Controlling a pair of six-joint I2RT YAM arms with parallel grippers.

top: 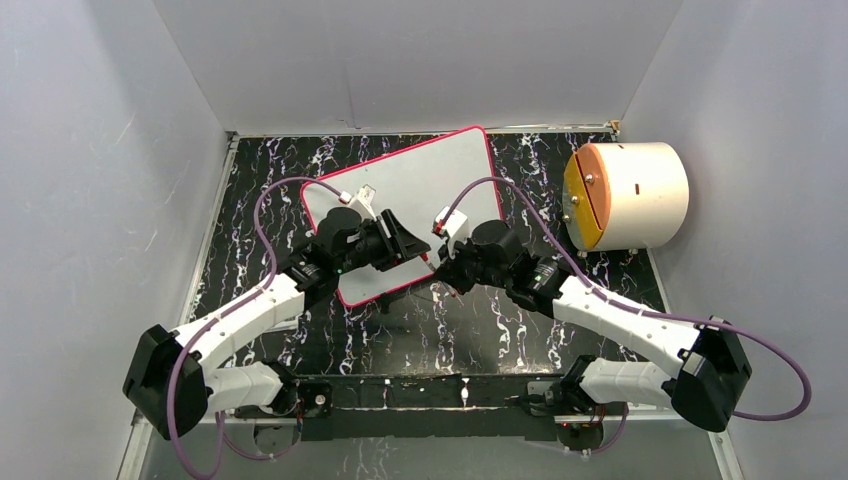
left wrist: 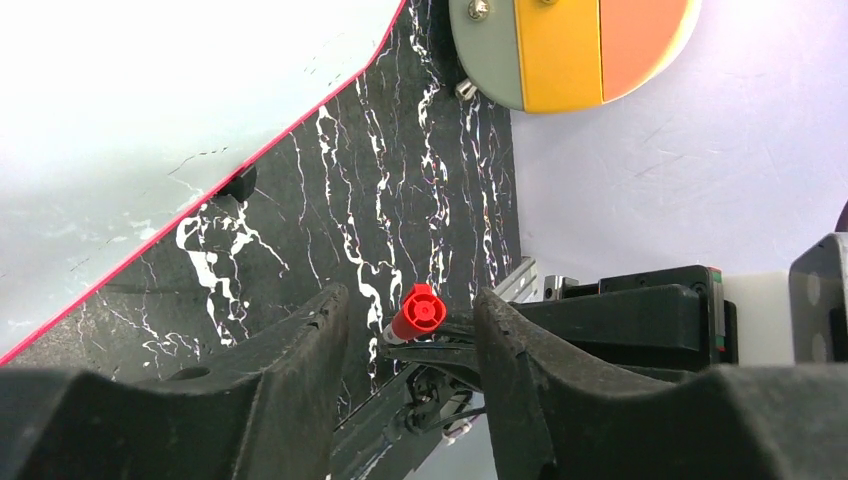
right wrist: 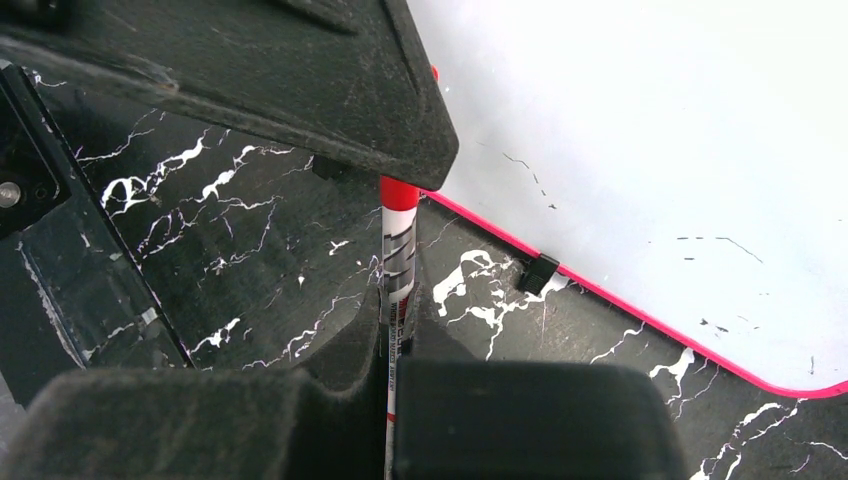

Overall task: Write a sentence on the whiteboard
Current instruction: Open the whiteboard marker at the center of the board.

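The table (top: 450, 330) carries the whiteboard (top: 420, 180), which lies flat and skewed at the middle, its near edge close by both grippers. Its face shows only faint specks, so we judge that writing has not begun. We cannot tell whether the board is fastened. An arm that clips its red rim could slide it askew. The drum (top: 630, 195) stands well apart at the right and poses little hazard.

The right gripper (right wrist: 392, 345) is pinched on the marker (right wrist: 398, 270), holding the barrel. The left gripper (left wrist: 412, 300) has its jaws spread, one on each side of the cap (left wrist: 418, 312), with a gap showing on both sides. We judge the step in hand to be passing the marker from the right gripper to the left.

Faults we anticipate:
- Jaws meeting off centre would push the cap sideways and twist the marker in the right pinch.
- A hold on the cap's end alone may slip off as the right gripper lets go.
- An early pull by the left gripper could drag the barrel through the right pinch and spoil the handover.
- A freed marker, if dropped, may roll across the board.
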